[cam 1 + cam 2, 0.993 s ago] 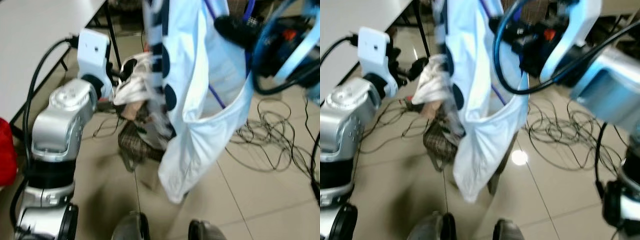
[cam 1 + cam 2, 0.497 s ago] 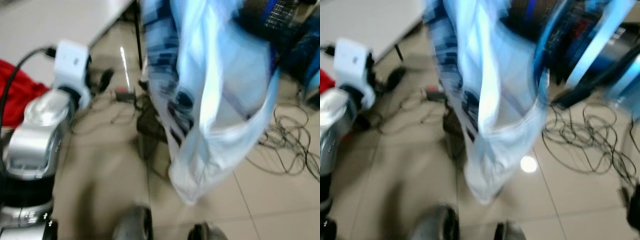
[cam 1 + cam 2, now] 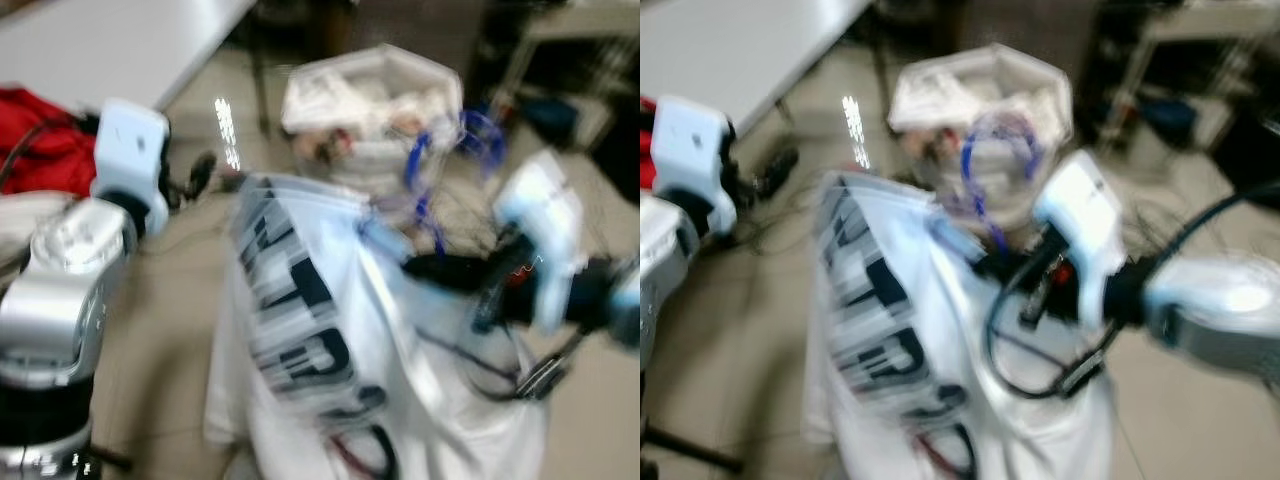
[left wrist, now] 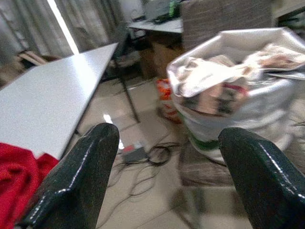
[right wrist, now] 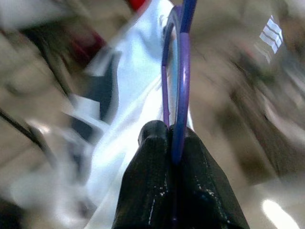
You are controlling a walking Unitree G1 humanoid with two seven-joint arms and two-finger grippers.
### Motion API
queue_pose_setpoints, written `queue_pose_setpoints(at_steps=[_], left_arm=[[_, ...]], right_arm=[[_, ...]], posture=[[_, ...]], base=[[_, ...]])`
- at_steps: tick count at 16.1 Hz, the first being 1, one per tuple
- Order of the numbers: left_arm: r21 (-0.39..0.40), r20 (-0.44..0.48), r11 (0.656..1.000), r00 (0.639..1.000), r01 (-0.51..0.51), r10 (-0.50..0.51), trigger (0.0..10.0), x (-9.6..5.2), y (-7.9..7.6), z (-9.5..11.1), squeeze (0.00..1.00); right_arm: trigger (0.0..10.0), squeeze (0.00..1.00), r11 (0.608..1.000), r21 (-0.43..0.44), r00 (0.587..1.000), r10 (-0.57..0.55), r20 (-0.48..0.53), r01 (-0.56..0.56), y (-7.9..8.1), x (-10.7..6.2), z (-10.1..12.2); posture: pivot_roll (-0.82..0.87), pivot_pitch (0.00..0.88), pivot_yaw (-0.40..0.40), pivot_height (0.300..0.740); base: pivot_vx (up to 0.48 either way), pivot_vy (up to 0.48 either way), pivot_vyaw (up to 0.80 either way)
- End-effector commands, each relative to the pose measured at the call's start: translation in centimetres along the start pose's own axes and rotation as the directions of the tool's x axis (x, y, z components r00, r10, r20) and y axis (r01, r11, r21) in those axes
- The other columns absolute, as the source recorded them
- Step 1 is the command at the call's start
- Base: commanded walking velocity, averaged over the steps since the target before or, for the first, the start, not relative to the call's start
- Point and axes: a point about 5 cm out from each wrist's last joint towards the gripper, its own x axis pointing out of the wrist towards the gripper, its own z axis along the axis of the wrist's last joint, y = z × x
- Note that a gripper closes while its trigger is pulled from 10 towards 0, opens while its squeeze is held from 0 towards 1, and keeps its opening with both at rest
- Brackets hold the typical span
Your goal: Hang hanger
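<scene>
A white T-shirt [image 3: 320, 340] with dark print hangs on a blue-purple hanger [image 5: 181, 71], low in front of me. The hanger's hook [image 3: 995, 160] rises above the shirt's collar, in front of the bag. My right gripper [image 5: 171, 136] is shut on the hanger's thin bar, its arm [image 3: 540, 250] reaching in from the right. My left gripper [image 4: 169, 136] is open with nothing between its fingers, held off to the left, clear of the shirt. The head views are blurred.
A large pale bag [image 4: 228, 95] stuffed with clothes stands on a brown chair straight ahead. To the left is a white table [image 4: 47, 105] with a red cloth [image 3: 40, 150] at its near end. Cables [image 4: 143, 157] lie on the floor under it.
The camera has swung and blurred. The shirt on its hanger now hangs lower and more central, with the right arm brought in front of me. The left gripper is away from the clothes.
</scene>
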Motion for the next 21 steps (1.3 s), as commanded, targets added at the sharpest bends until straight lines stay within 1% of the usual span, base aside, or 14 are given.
queue_pose_setpoints(at_steps=[1, 3, 5, 6, 8, 12, 14, 15, 16, 17, 18, 19, 20, 21], left_arm=[[-0.008, -0.025, 1.0, 1.0, -0.019, 0.019, 10.0, -0.1, -0.2, -0.8, 0.0], [-0.044, -0.091, 0.998, 0.995, -0.041, 0.037, 10.0, -0.7, -2.1, -5.0, 0.0], [-0.129, -0.138, 0.991, 0.99, -0.041, 0.023, 10.0, -1.2, -3.8, -8.1, 0.0], [-0.144, -0.149, 0.989, 0.989, -0.025, 0.003, 10.0, -1.4, -4.6, -9.1, 0.0], [-0.218, -0.175, 0.975, 0.984, -0.052, 0.014, 10.0, -2.0, -5.2, -10.1, 0.0], [-0.213, -0.025, 0.977, 1.0, -0.006, 0.001, 10.0, -1.9, -5.7, -8.3, 0.0], [-0.136, 0.262, 0.955, 0.939, 0.263, -0.221, 10.0, -1.3, -5.5, -2.9, 0.0], [-0.103, 0.307, 0.946, 0.914, 0.308, -0.264, 10.0, -1.2, -5.3, -1.7, 0.0], [-0.088, 0.437, 0.878, 0.81, 0.47, -0.39, 10.0, -1.0, -4.3, 2.6, 1.0], [0.004, 0.452, 0.782, 0.696, 0.624, -0.558, 10.0, -1.2, -4.1, 5.0, 1.0], [0.07, 0.376, 0.653, 0.586, 0.754, -0.718, 10.0, -1.4, -4.4, 5.7, 1.0], [0.087, 0.338, 0.592, 0.535, 0.802, -0.774, 10.0, -1.4, -4.6, 5.9, 1.0], [0.102, 0.293, 0.486, 0.441, 0.868, -0.849, 10.0, -1.1, -5.0, 6.2, 1.0], [0.095, 0.276, 0.445, 0.406, 0.891, -0.871, 10.0, -0.8, -5.4, 6.3, 1.0]], right_arm=[[10.0, 0.0, 0.981, -0.071, 0.981, -0.185, -0.066, 0.181, -2.0, 0.7, -1.6], [10.0, 0.0, 0.903, -0.186, 0.915, -0.402, -0.048, 0.387, -4.0, 3.1, -4.9], [10.0, 0.0, 0.864, -0.263, 0.889, -0.456, -0.049, 0.429, -4.0, 4.8, -7.7], [10.0, 0.0, 0.865, -0.23, 0.885, -0.465, -0.036, 0.446, -3.8, 5.5, -8.5], [10.0, 0.0, 0.89, 0.04, 0.888, -0.457, 0.053, 0.455, -3.1, 6.4, -8.1], [10.0, 0.0, 0.945, 0.014, 0.925, -0.322, 0.202, 0.326, -1.1, 6.6, -7.0], [10.0, 0.0, 0.984, -0.069, 0.95, -0.14, 0.278, 0.165, -0.9, 4.7, -5.8], [10.0, 0.0, 0.985, -0.096, 0.958, -0.111, 0.266, 0.141, -1.1, 4.3, -5.8], [10.0, 0.0, 0.98, -0.188, 0.974, -0.016, 0.224, 0.06, -2.1, 2.9, -6.0], [10.0, 0.0, 0.973, -0.232, 0.977, 0.055, 0.204, -0.006, -3.2, 1.5, -5.8], [10.0, 0.0, 0.967, -0.248, 0.971, 0.115, 0.209, -0.061, -4.4, 0.1, -5.0], [10.0, 0.0, 0.963, -0.254, 0.965, 0.152, 0.214, -0.095, -4.9, -0.5, -4.4], [10.0, 0.0, 0.949, -0.267, 0.945, 0.233, 0.231, -0.169, -5.7, -1.8, -3.0], [10.0, 0.0, 0.947, -0.243, 0.929, 0.269, 0.252, -0.208, -6.0, -2.2, -2.5]], posture=[[-0.07, 0.105, 0.014, 0.74], [-0.07, 0.11, 0.01, 0.74], [-0.07, 0.112, 0.004, 0.74], [-0.06, 0.114, 0.004, 0.74], [-0.06, 0.111, 0.008, 0.74], [-0.06, 0.098, 0.008, 0.74], [-0.07, 0.086, 0.012, 0.74], [-0.07, 0.084, 0.012, 0.74], [-0.07, 0.078, 0.01, 0.74], [-0.06, 0.073, 0.001, 0.74], [-0.06, 0.072, -0.006, 0.74], [-0.06, 0.072, -0.006, 0.74], [-0.06, 0.071, -0.014, 0.74], [-0.06, 0.069, -0.016, 0.74]], base=[[0.0, 0.0, 0.0], [0.0, 0.0, 0.0], [0.0, 0.0, 0.0], [0.0, 0.0, 0.0], [0.0, 0.0, 0.0], [0.0, 0.0, 0.0], [0.0, 0.0, 0.0], [0.0, 0.0, 0.0], [0.0, 0.0, 0.0], [0.0, 0.0, 0.0], [0.0, 0.0, 0.0], [0.0, 0.0, 0.0], [0.0, 0.0, 0.0], [0.0, 0.0, 0.0]])
